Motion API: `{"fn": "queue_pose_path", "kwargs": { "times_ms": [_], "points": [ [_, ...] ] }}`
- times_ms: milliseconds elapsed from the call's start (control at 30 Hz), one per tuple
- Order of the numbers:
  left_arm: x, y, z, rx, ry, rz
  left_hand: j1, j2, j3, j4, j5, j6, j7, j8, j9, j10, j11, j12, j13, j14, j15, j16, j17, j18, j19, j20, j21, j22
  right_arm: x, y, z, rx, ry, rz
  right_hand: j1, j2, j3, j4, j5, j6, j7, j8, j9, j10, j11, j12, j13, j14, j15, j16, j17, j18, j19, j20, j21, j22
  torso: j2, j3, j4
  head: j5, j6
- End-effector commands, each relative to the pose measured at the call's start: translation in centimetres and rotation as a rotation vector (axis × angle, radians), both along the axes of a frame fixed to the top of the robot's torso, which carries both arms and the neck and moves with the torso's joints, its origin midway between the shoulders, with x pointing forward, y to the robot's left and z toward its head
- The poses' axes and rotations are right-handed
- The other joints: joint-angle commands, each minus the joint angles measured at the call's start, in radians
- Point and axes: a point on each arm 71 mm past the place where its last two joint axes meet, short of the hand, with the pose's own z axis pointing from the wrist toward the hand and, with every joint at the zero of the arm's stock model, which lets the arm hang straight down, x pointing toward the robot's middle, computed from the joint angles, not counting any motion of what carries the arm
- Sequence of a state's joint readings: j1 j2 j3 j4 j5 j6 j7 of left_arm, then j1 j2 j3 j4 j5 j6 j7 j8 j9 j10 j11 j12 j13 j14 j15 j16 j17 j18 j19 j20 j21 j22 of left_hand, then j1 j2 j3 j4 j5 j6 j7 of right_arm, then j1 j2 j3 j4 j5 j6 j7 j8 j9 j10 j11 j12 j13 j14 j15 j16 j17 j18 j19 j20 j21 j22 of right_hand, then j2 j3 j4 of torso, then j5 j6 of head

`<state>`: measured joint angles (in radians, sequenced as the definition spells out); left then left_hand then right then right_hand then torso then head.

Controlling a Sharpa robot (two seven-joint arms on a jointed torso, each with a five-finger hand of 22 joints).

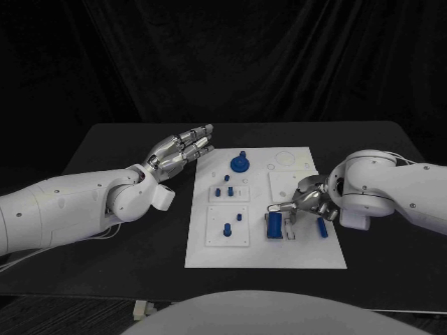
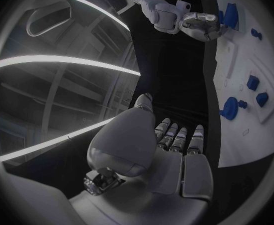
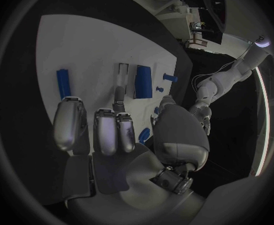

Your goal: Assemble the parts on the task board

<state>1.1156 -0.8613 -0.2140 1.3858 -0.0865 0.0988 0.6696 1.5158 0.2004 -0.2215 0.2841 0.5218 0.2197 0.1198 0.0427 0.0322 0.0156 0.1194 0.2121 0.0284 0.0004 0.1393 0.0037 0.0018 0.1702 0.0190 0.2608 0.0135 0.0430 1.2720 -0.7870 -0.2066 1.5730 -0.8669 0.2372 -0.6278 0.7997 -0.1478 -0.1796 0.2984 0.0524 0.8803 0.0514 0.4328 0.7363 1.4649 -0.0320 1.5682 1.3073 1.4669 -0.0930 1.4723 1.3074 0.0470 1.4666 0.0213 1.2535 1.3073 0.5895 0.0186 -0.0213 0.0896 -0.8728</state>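
The white task board (image 1: 299,248) lies in the middle of the black table. On it stand a round blue knob (image 1: 239,164), several small blue pegs (image 1: 223,190), a larger blue block (image 1: 275,225) and a blue bar (image 1: 323,227). My right hand (image 1: 304,201) hovers over the board's right side, fingertips just above the blue block (image 3: 143,81), fingers apart, nothing held. The blue bar (image 3: 63,83) lies beside the fingers (image 3: 106,130). My left hand (image 1: 184,148) is raised left of the board's far corner, palm flat and fingers spread, empty. The left wrist view shows my left hand (image 2: 168,150) beside the board (image 2: 236,140), near the knob (image 2: 230,108).
Bare black tabletop (image 1: 133,237) runs along the board's left, where my left forearm (image 1: 72,209) lies. My right forearm (image 1: 415,195) covers the table to the board's right. A black curtain hangs behind the table.
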Motion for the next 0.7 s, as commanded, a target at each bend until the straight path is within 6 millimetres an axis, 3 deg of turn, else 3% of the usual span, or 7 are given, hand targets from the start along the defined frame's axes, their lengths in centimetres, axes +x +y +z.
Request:
{"fn": "queue_pose_path", "kwargs": {
  "times_ms": [33, 333, 533, 567, 600, 633, 700],
  "points": [
    [-0.1, 0.0, 0.0, -0.017, -0.001, -0.003, 0.01, 0.0, 0.0, -0.002, 0.007, 0.007, -0.004, 0.003, 0.002, -0.001, -0.008, 0.007, 0.001, 0.0, -0.002, -0.003, -0.001, 0.011, 0.001, 0.005, 0.005, 0.001, 0.7, -1.1, 1.2, -0.01, -0.112, -0.056, -0.009, 0.005, -0.004, 0.0, -0.001, -0.011, -0.001, 0.011, 0.008, 0.106, 0.008, 0.003, 0.264, 0.068, 0.005, -0.001, 0.088, 0.019, 0.006, 0.0, -0.002, 0.172, 0.0, 0.0001, 0.0, 0.0, 0.0],
    [-0.1, -0.1, 0.0, -0.019, -0.002, -0.003, 0.01, -0.001, 0.0, -0.002, 0.007, 0.009, -0.002, 0.004, 0.002, -0.001, -0.008, 0.008, 0.001, 0.0, -0.002, -0.003, -0.001, 0.011, 0.002, 0.005, 0.006, 0.002, 0.3, -2.2, 2.5, 0.017, -0.194, -0.082, 0.009, 0.035, 0.009, -0.002, -0.002, -0.039, 0.0, 0.047, 0.035, 0.106, 0.008, 0.003, 0.264, 0.072, 0.006, 0.011, 0.107, 0.017, 0.01, 0.001, 0.009, 0.177, -0.001, 0.0004, -0.0003, -0.001, 0.0],
    [-0.1, 0.0, 0.1, -0.02, -0.005, -0.001, 0.011, -0.001, 0.0, -0.002, 0.007, 0.01, -0.002, 0.005, 0.002, -0.001, -0.007, 0.008, 0.001, 0.001, -0.002, -0.002, -0.001, 0.011, 0.002, 0.005, 0.006, 0.002, -0.4, -1.4, 3.8, 0.162, -0.321, -0.027, 0.165, 0.118, 0.051, -0.025, 0.02, -0.089, 0.004, 0.075, 0.042, 0.106, 0.01, 0.003, 0.264, 0.078, 0.007, 0.028, 0.133, 0.011, 0.021, 0.002, 0.042, 0.187, -0.001, 0.0001, -0.0016, 0.003, 0.0],
    [-0.1, 0.0, 0.1, -0.02, -0.005, 0.0, 0.011, -0.001, 0.0, -0.002, 0.007, 0.01, -0.002, 0.005, 0.002, -0.001, -0.007, 0.008, 0.001, 0.001, -0.002, -0.002, -0.001, 0.011, 0.002, 0.005, 0.006, 0.002, -0.5, -1.2, 4.1, 0.201, -0.367, -0.01, 0.248, 0.132, 0.076, -0.061, 0.08, -0.114, 0.011, 0.063, 0.031, 0.106, 0.001, 0.003, 0.264, 0.079, 0.005, 0.031, 0.139, 0.007, 0.025, 0.005, 0.057, 0.191, 0.0, 0.0, -0.0014, 0.003, 0.0],
    [-0.1, 0.0, 0.1, -0.021, -0.006, 0.0, 0.011, -0.001, 0.0, -0.002, 0.007, 0.01, -0.002, 0.005, 0.002, -0.001, -0.007, 0.008, 0.001, 0.001, -0.002, -0.002, -0.001, 0.011, 0.002, 0.005, 0.006, 0.002, -0.8, -1.0, 4.3, 0.236, -0.418, 0.008, 0.346, 0.139, 0.099, -0.107, 0.198, -0.137, 0.01, 0.049, 0.012, 0.106, 0.006, 0.003, 0.264, 0.079, 0.004, 0.032, 0.139, 0.006, 0.028, -0.002, 0.066, 0.193, 0.0, 0.0, -0.0011, 0.003, 0.0],
    [-0.1, 0.0, 0.1, -0.021, -0.007, 0.0, 0.012, -0.001, 0.0, -0.003, 0.008, 0.01, -0.001, 0.005, 0.002, -0.001, -0.006, 0.009, 0.001, 0.001, -0.002, -0.002, -0.001, 0.011, 0.002, 0.005, 0.006, 0.003, -0.9, -0.9, 4.4, 0.254, -0.45, 0.019, 0.369, 0.14, 0.102, -0.116, 0.231, -0.144, 0.014, 0.042, 0.003, 0.106, 0.009, 0.003, 0.264, 0.079, 0.005, 0.033, 0.141, 0.005, 0.028, -0.001, 0.069, 0.194, 0.0, -0.0001, -0.001, 0.005, 0.0],
    [-0.1, 0.0, 0.1, -0.023, -0.008, 0.001, 0.012, -0.001, 0.001, -0.003, 0.008, 0.011, 0.0, 0.005, 0.002, -0.001, -0.006, 0.008, 0.001, 0.001, -0.002, -0.002, -0.001, 0.011, 0.003, 0.005, 0.007, 0.003, -1.6, -0.5, 4.6, 0.302, -0.571, 0.066, 0.46, 0.14, 0.108, -0.143, 0.353, -0.197, 0.021, -0.015, -0.071, 0.106, 0.007, 0.003, 0.264, 0.078, 0.005, 0.032, 0.138, 0.002, 0.032, 0.0, 0.087, 0.199, 0.0, 0.0, -0.0003, 0.006, 0.0]
  ]
}}
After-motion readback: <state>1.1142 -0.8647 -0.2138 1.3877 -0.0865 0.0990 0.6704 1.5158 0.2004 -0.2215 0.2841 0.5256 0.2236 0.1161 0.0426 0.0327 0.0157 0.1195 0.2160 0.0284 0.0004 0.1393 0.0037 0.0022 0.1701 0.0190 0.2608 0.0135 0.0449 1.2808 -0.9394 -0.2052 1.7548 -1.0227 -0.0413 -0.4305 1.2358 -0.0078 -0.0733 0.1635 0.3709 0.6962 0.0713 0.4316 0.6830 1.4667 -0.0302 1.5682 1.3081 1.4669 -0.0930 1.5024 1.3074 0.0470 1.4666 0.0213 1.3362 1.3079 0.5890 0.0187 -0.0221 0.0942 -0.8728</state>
